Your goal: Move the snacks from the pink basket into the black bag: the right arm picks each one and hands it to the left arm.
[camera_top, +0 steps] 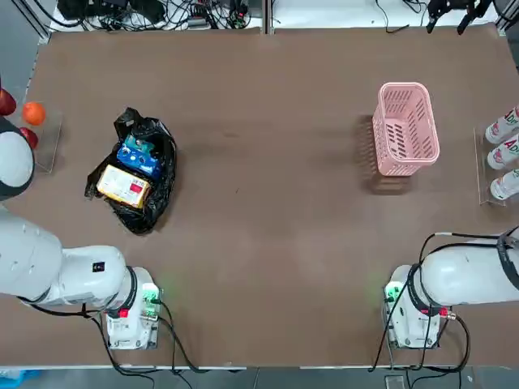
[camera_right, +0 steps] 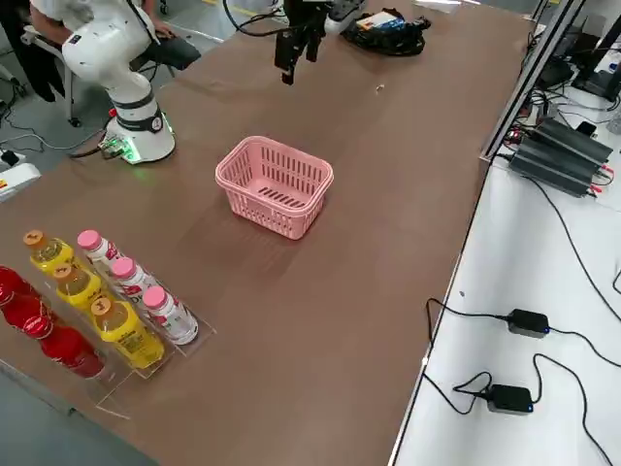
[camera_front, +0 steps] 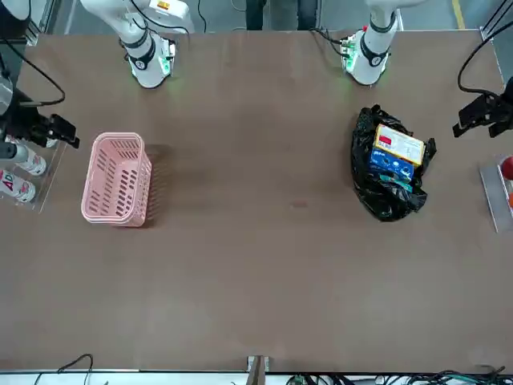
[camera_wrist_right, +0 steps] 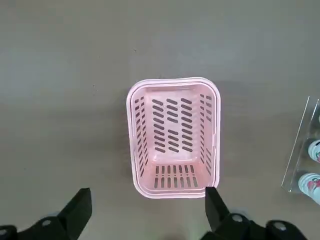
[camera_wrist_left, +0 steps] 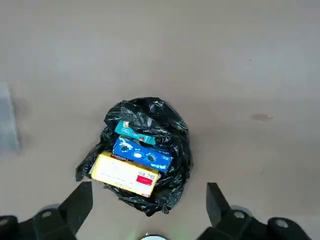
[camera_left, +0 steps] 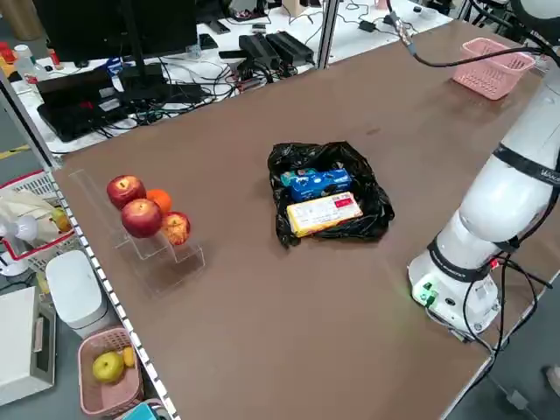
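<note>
The pink basket [camera_top: 405, 128] [camera_wrist_right: 173, 136] stands on the robot's right half of the table with nothing inside. On the left half, the black bag [camera_top: 158, 196] [camera_wrist_left: 176, 162] lies open and holds the three snacks: a yellow-orange packet [camera_wrist_left: 125, 174], a blue packet [camera_wrist_left: 142, 154] and a small teal-green packet [camera_wrist_left: 134, 132]. My right gripper [camera_wrist_right: 148, 200] hangs high over the basket, open and holding nothing. High above the bag, my left gripper [camera_wrist_left: 148, 200] is also open with nothing between its fingers. The front view shows both at the table's sides: right gripper [camera_front: 48, 128], left gripper [camera_front: 481, 112].
A clear rack of white bottles [camera_top: 504, 150] [camera_right: 126, 291] sits at the right table edge beside the basket. An orange and red apples [camera_top: 24, 113] [camera_left: 144, 210] rest on a clear stand at the left edge. Cables and power bricks lie beyond the far edge.
</note>
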Controlling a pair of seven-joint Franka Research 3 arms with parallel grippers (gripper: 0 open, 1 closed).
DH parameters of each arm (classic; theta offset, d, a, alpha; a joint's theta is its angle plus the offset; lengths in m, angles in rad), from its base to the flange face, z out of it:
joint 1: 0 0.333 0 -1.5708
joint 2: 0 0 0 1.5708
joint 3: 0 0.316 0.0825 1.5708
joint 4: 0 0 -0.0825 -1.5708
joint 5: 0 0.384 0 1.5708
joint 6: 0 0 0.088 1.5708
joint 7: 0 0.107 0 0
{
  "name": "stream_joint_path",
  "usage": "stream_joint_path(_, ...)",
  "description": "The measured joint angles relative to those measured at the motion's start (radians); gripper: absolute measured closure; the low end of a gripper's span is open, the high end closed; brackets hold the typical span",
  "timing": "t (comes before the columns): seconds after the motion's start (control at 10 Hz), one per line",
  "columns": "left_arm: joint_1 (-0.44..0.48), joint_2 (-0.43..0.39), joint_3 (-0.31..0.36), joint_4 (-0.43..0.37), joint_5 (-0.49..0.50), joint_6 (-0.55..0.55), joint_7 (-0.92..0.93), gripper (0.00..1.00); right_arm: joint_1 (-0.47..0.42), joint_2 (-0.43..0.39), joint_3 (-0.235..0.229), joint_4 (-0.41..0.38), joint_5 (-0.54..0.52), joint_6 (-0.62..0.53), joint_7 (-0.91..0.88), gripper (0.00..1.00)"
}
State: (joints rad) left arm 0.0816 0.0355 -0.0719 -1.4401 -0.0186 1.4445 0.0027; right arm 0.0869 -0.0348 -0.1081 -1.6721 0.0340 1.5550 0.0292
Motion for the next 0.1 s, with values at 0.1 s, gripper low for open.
stream_joint_path(0.1,-0.004,0.000,-0.020,0.000,0.028,0.008,-0.003,0.00,0.000,0.000,0.000,0.000,0.000,0.000,0.000,0.00)
